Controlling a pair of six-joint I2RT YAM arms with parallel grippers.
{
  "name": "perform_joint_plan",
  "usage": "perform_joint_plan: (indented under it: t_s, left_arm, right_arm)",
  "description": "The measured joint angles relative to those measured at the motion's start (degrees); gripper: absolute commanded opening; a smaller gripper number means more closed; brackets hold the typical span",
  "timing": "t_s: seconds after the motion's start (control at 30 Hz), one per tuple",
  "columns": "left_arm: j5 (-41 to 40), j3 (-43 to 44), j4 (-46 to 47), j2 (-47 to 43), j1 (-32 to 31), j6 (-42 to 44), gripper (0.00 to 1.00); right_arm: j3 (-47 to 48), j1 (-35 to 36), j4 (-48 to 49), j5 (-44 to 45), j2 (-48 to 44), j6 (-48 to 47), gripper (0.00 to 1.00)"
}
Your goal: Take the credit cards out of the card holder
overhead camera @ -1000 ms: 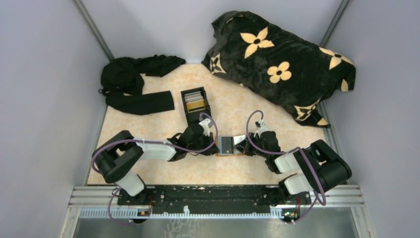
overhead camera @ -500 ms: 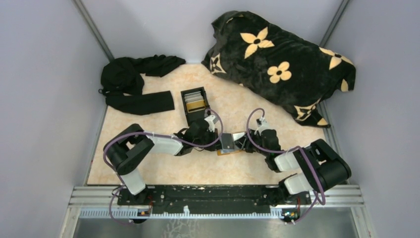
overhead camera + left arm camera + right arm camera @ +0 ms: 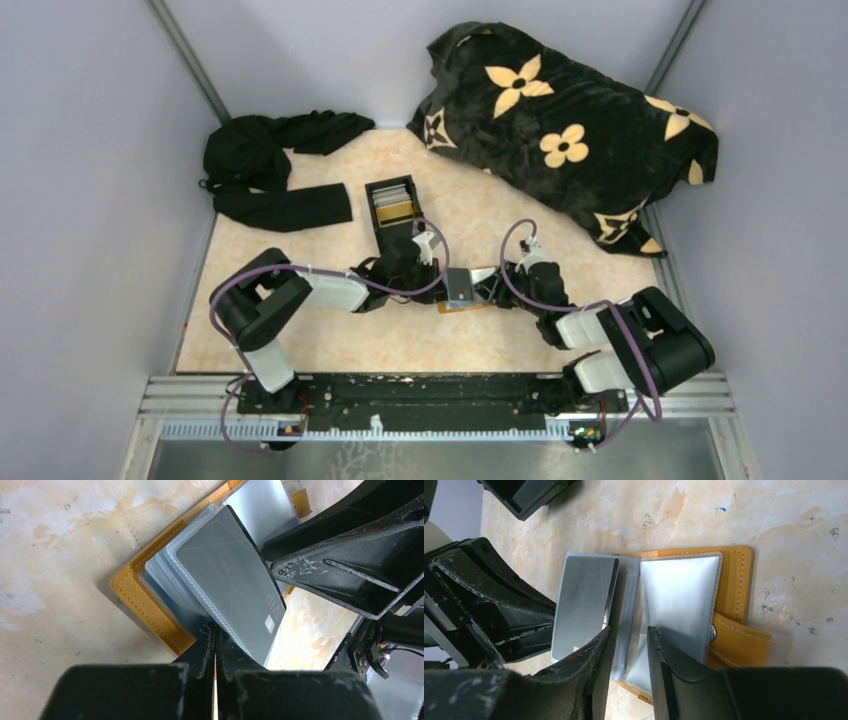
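The orange card holder (image 3: 462, 307) lies open on the table between both arms. In the left wrist view its orange edge (image 3: 145, 605) shows under clear sleeves. A silvery grey credit card (image 3: 225, 580) marked VIP stands tilted up out of the sleeves. My left gripper (image 3: 216, 632) is shut at that card's lower edge and seems to pinch it. In the right wrist view the card (image 3: 581, 595) sits left of the holder (image 3: 741, 580). My right gripper (image 3: 629, 632) is slightly open, with its fingers straddling the sleeve fold and pressing on the holder. Both grippers meet at the holder, left (image 3: 437, 278) and right (image 3: 487, 288).
A black open-topped box (image 3: 392, 205) holding cards stands just behind the left gripper. Black clothing (image 3: 270, 170) lies at the back left. A black flowered blanket (image 3: 570, 120) is heaped at the back right. Grey walls close in both sides.
The left arm has swung further right and forward over the holder. The grey card has tilted up from flat. Little differs since half a second ago. The right arm has barely moved.
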Motion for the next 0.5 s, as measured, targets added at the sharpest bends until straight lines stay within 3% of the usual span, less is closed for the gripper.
perform_joint_plan:
  t_s: [0.5]
  left_arm:
    - [0.57,0.11,-0.17,0.2,0.26,-0.04,0.0]
  right_arm:
    - [-2.14,0.15,-0.35,1.29,-2.64,2.27,0.3]
